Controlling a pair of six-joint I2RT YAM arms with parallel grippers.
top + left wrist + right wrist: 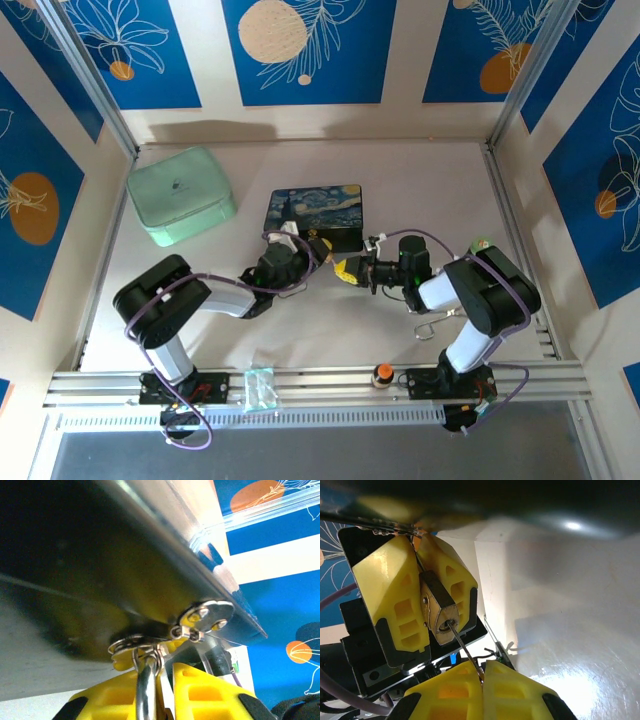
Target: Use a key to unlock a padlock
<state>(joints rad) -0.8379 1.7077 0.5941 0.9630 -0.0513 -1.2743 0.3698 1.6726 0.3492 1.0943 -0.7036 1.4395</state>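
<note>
Two tools are facing each other just in front of the near edge of the starry-night tin [316, 213], which is lying on the bench [420, 190]. Before the tin's middle, the left tool [162, 675] is clamping the padlock [438, 611], its silver shackle running back between the yellow fingers and its brass body facing rightward. The key [465, 647] is reaching its tip into the keyhole. Before the tin's right corner, the right tool [482, 680] is pinching the key's other end, fingers closed tight.
</note>
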